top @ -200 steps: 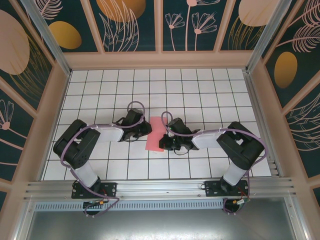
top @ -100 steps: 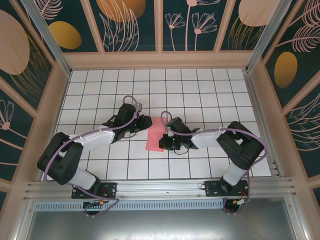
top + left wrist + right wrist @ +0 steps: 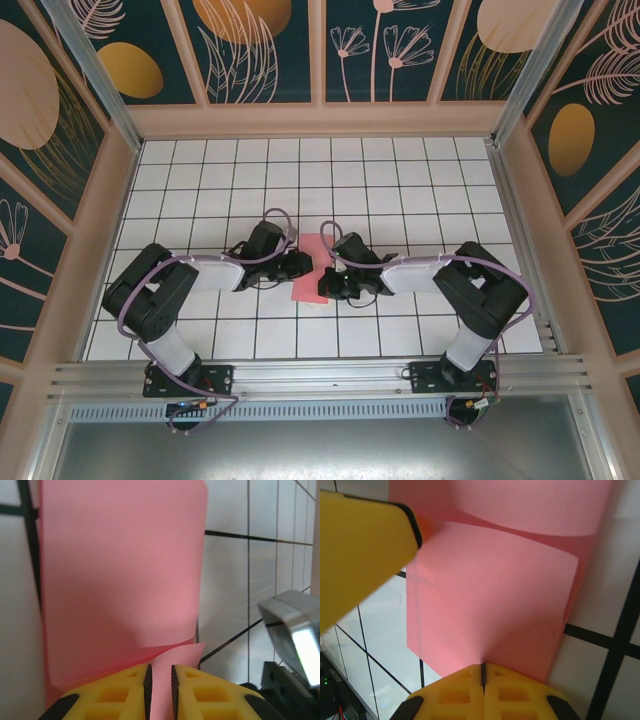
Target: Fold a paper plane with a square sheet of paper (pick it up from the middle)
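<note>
The pink paper (image 3: 309,272), half-folded at the middle of the counter (image 3: 400,180), sits at 9 o'clock between the part-open left jaws and is pinched at 3 o'clock by the fully closed right jaws; edges should be matched before any crease is pressed.

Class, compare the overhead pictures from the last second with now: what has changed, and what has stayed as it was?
The left gripper swung out away from the arms' bases, then came back nearer and slightly rightward onto the paper, where its jaws now stand part open around a curled edge. The right gripper stayed shut on the paper, its arm unmoved.
</note>
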Robot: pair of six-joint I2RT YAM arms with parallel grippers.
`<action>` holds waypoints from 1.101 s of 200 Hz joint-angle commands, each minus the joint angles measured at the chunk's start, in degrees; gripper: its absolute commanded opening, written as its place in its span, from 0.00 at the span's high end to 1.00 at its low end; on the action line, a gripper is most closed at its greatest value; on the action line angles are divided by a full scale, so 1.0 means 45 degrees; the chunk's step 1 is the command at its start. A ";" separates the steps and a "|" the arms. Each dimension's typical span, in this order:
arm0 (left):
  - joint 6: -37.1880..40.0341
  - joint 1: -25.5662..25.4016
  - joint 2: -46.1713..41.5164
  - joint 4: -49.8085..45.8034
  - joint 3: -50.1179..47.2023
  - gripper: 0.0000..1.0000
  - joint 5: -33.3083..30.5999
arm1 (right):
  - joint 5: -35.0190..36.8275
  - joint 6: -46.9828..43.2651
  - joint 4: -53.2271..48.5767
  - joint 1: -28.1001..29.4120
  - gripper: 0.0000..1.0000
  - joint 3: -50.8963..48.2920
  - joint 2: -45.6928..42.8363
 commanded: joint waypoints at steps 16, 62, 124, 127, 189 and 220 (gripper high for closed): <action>-0.0118 -0.0009 0.0287 0.0547 -0.0430 0.79 -0.0630 | 0.0265 -0.0334 -0.1287 0.0043 0.96 0.0285 0.0302; 0.0086 -0.0015 0.1021 0.0262 -0.0340 0.80 -0.1037 | 0.0019 -0.0251 -0.1105 0.0029 0.95 0.0774 -0.0231; 0.0071 -0.0021 0.0985 -0.0009 -0.0535 0.82 -0.1246 | -0.0305 -0.0114 -0.0571 0.0020 0.94 0.1515 0.0668; 0.0058 -0.0023 0.0985 -0.0015 -0.0535 0.82 -0.1262 | -0.0303 -0.0113 -0.0593 0.0010 0.94 0.1539 0.0758; -0.0009 -0.0024 0.1150 -0.0511 -0.0495 0.88 -0.1895 | -0.0408 0.0076 -0.0346 -0.0010 0.92 0.0422 0.1071; -0.0144 -0.0018 0.1184 -0.0531 -0.0671 0.90 -0.2182 | -0.0555 0.0225 -0.0094 0.0001 0.90 -0.0316 0.0346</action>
